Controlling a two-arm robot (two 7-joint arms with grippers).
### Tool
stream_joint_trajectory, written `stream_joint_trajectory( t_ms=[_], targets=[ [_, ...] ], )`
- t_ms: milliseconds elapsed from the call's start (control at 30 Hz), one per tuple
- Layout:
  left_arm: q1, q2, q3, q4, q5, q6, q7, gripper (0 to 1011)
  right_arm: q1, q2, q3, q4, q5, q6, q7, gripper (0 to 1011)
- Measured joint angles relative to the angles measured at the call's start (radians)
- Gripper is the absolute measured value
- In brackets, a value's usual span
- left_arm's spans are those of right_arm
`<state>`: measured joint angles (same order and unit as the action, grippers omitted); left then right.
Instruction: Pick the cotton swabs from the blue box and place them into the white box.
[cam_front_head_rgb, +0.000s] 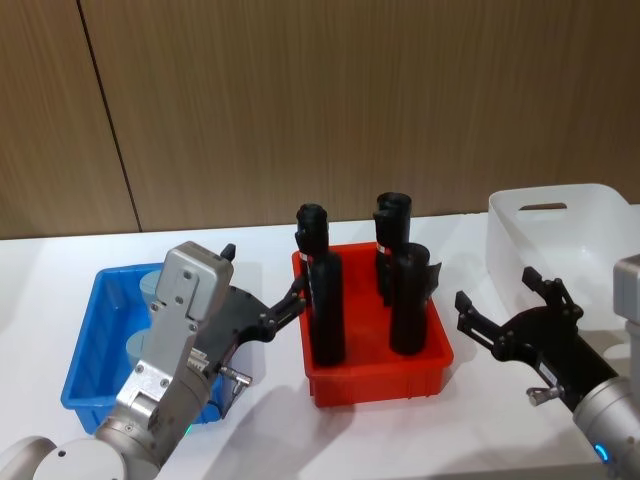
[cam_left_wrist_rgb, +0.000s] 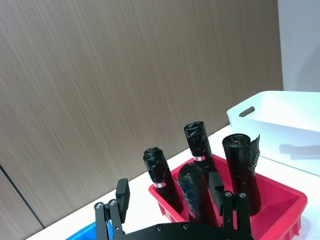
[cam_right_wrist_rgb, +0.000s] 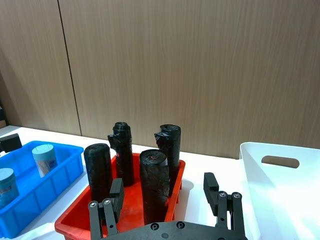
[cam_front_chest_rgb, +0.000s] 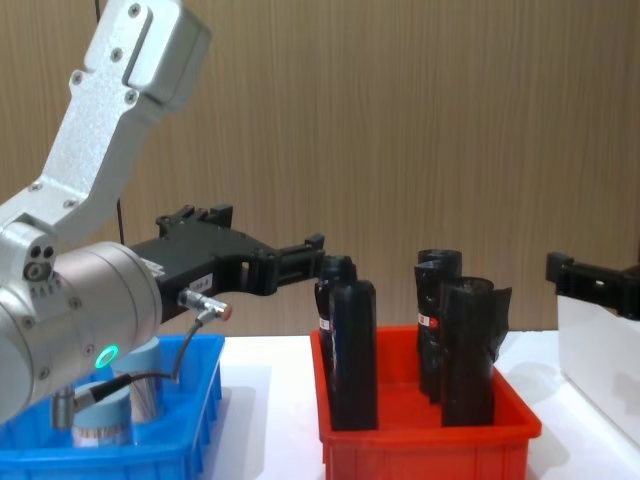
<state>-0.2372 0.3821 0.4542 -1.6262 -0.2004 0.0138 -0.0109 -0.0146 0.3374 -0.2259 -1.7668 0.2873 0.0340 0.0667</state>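
The blue box (cam_front_head_rgb: 88, 345) sits at the table's left with two cotton swabs jars (cam_front_head_rgb: 150, 286) (cam_front_head_rgb: 134, 350) standing in it, partly hidden behind my left arm. The right wrist view shows the same jars (cam_right_wrist_rgb: 43, 159) (cam_right_wrist_rgb: 6, 185) in the blue box (cam_right_wrist_rgb: 35, 197). My left gripper (cam_front_head_rgb: 264, 270) hovers open and empty above the box's right side, level with the black bottles. The white box (cam_front_head_rgb: 560, 228) stands at the far right. My right gripper (cam_front_head_rgb: 495, 287) hangs open and empty just in front of it, right of the red bin.
A red bin (cam_front_head_rgb: 375, 380) holding several tall black bottles (cam_front_head_rgb: 325, 290) stands between the two boxes, close to both grippers. A brown wood-panel wall runs along the table's back edge. Bare white table lies in front of the bins.
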Motion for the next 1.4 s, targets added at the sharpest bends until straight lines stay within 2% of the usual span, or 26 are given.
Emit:
stream_joint_trajectory(
  t_ms=[1400],
  targets=[
    [0.0,0.0,0.0,0.0,0.0,0.0,0.0,1004,0.0,0.0,0.0,0.0,0.0,0.0,0.0,1002]
  ],
)
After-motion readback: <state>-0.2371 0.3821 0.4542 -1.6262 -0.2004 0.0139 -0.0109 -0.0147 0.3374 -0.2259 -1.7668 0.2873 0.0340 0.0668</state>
